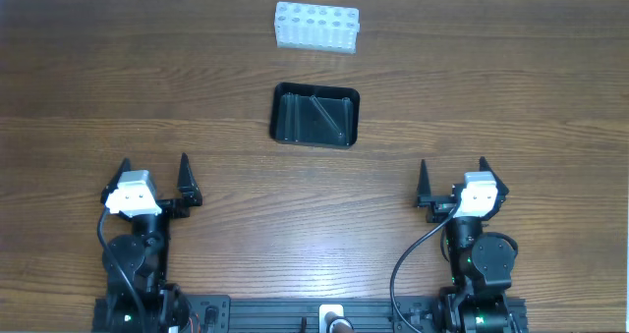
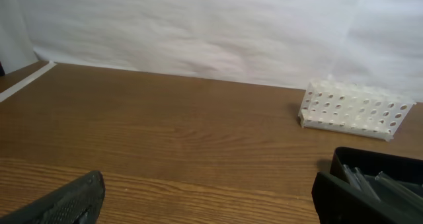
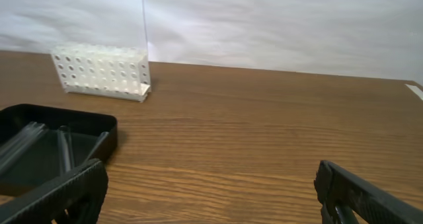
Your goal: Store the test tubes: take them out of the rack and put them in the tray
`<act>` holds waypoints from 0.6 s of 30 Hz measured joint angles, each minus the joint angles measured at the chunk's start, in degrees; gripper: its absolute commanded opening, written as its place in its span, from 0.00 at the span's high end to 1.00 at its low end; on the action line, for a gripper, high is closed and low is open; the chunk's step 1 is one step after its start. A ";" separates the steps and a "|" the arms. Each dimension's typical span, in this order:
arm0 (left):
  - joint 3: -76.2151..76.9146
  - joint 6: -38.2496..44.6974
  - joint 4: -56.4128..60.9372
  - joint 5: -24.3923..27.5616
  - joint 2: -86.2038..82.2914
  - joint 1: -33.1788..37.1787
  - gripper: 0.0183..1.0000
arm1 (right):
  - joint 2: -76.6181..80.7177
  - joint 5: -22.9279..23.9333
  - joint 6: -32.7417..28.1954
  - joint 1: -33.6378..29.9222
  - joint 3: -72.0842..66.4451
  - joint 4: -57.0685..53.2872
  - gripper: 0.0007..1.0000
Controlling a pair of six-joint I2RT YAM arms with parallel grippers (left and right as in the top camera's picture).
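Observation:
A white test tube rack [image 1: 316, 27] stands at the far middle of the table, also seen as the rack [image 2: 353, 110] and the rack [image 3: 103, 71]; no tubes show standing in it. Just nearer lies a black tray [image 1: 280, 119] holding clear test tubes [image 1: 329, 117] laid flat, seen too as tubes [image 3: 63, 147] in the tray [image 3: 109, 133] and in the tray [image 2: 344, 159]. My left gripper [image 1: 154, 177] sits open near the left base, nothing between its fingers. My right gripper [image 1: 452, 181] sits open near the right base, likewise with nothing held.
Bare wooden table [image 1: 147, 68] spreads on both sides of the rack and tray. A white wall or sheet [image 2: 198, 26] backs the table's far edge.

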 measured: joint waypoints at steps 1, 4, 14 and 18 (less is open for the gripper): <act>0.00 0.00 0.00 0.00 0.00 0.00 0.00 | 0.00 0.00 0.00 -0.42 0.00 0.00 0.01; 0.00 0.00 0.00 0.00 0.00 0.00 0.00 | 0.00 0.00 0.02 -1.49 0.00 0.00 0.01; 0.00 0.00 0.00 0.00 0.00 0.00 0.00 | 0.00 0.00 -0.02 -2.21 0.00 0.00 0.01; 0.00 0.00 0.00 0.00 0.00 0.00 0.00 | 0.00 0.00 0.00 -2.21 0.00 0.00 0.01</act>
